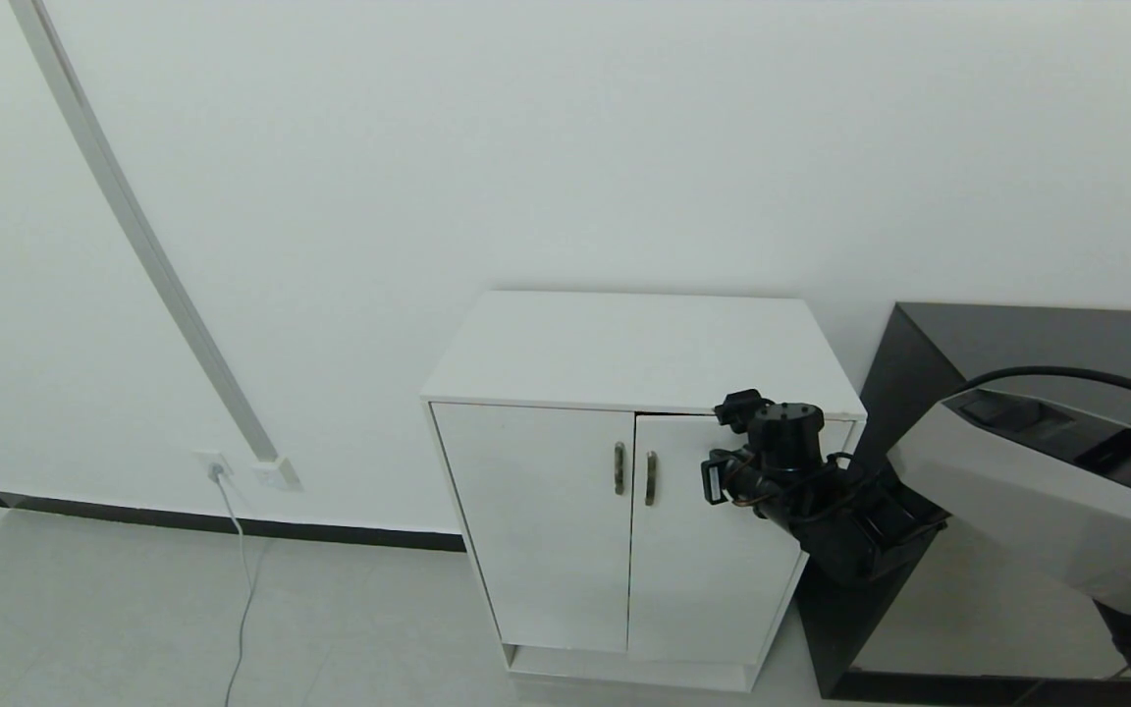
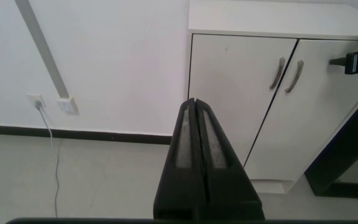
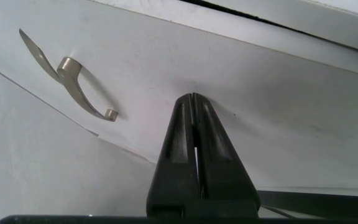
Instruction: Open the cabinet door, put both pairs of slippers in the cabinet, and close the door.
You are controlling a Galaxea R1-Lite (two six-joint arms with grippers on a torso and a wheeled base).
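- White wall [image 1: 526, 147] and grey tile floor [image 1: 84, 609] ahead of you; a slanted conduit [image 1: 134, 226] runs down to a socket [image 1: 213, 463] with a cable [image 1: 246, 589] hanging to the floor.
- Cabinet [image 1: 624, 344] stands against the wall, just beside a black unit [image 1: 1017, 334] on its right.
- Left door [image 1: 536, 520] sits flush.
- Right door [image 1: 703, 579] shows a thin dark gap along its top edge.
- Two metal handles, [image 1: 619, 468] and [image 1: 651, 478], sit side by side at the centre seam.
- Your right gripper [image 3: 194, 96] has its fingers pressed together, tips close against the upper face of the right door, near its handle. Can't tell if it touches.
- Your left gripper [image 2: 194, 101] also has its fingers together. It hangs over the floor, well apart from the cabinet and off to its left front.
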